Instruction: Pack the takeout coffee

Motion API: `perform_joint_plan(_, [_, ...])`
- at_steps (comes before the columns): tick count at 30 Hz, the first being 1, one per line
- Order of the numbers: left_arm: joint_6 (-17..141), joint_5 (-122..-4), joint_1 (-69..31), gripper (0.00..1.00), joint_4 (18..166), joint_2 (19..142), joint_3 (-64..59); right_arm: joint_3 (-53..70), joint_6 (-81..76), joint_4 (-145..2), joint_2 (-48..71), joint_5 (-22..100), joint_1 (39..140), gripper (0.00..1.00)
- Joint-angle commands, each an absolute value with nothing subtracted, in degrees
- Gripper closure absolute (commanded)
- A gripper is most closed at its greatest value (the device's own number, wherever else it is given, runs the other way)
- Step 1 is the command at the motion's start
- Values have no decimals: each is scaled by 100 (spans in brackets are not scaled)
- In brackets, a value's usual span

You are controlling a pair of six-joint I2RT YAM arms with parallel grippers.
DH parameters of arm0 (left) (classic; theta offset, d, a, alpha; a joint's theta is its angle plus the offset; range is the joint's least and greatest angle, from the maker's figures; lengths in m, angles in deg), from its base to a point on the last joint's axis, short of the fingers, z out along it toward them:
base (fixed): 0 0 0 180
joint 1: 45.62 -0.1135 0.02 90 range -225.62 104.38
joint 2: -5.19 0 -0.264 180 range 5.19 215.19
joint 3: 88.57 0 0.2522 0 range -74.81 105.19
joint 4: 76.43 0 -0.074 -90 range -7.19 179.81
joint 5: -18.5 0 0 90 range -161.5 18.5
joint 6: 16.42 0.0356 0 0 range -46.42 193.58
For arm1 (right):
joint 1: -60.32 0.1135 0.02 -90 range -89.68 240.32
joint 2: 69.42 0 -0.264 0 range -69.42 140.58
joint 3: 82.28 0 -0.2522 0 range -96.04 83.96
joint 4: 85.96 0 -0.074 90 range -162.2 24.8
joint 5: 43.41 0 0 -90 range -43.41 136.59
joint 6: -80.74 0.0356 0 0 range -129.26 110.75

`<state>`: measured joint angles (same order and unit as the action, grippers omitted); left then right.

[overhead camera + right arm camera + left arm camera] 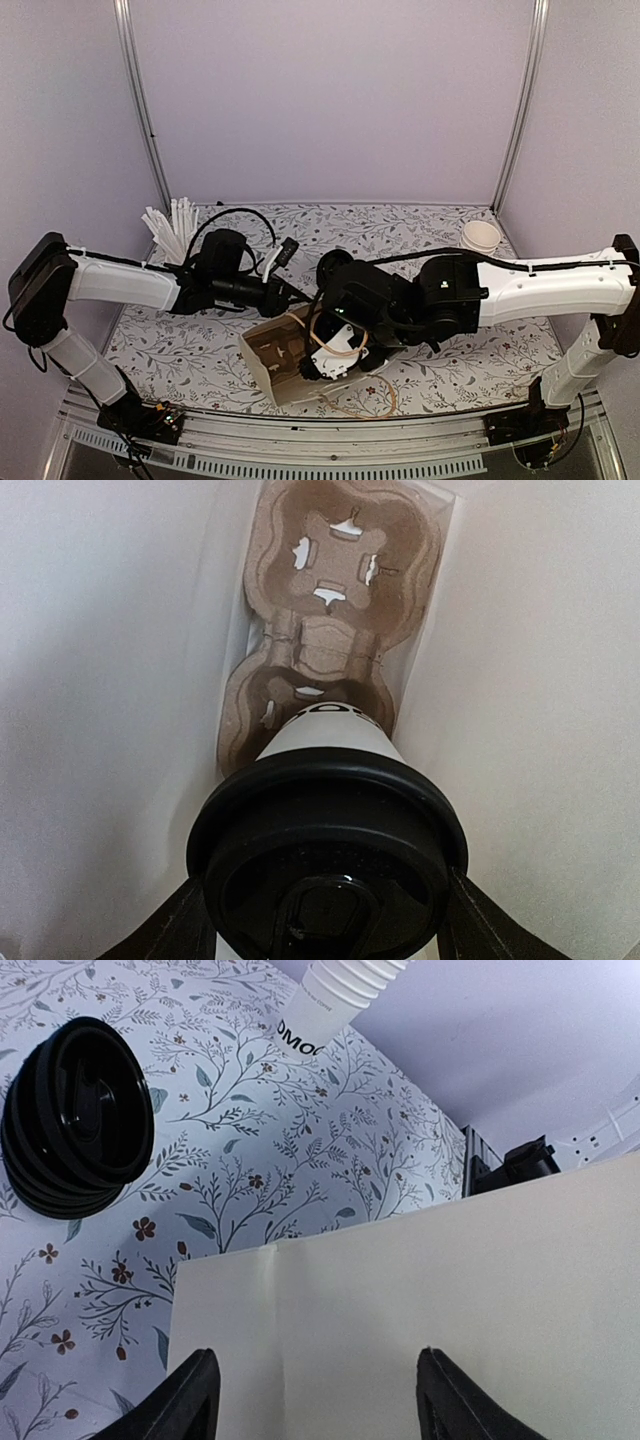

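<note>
Even, soft overhead light with faint shadows – wrist views are sharp mid-frame, slightly blurred on the nearest surfaces.

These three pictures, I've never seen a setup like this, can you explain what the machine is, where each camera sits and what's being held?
Two robot arms are bolted to a flowery table. The overhead picture looks down on both; the other two come from cameras on each wrist. The right gripper holds the takeout coffee, a white cup with a black lid, lowering it into a paper bag that has a cardboard cup carrier at its bottom. The left gripper is open against the outside of the bag. Also on the table are a stack of black lids, stacked white cups and white stir sticks.
</note>
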<state>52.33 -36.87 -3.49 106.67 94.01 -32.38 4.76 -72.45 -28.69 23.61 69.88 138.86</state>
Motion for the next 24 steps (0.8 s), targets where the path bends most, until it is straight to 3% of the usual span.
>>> perform_joint_plan(1, [5205, -3616, -281, 31, 10882, 9328, -3355, 504, -7143, -2756, 2250, 6774, 13790, 52])
perform_joint_plan(24, [5150, -3612, -316, 30, 11134, 9668, -3402, 447, -7329, -2969, 2588, 6429, 13389, 52])
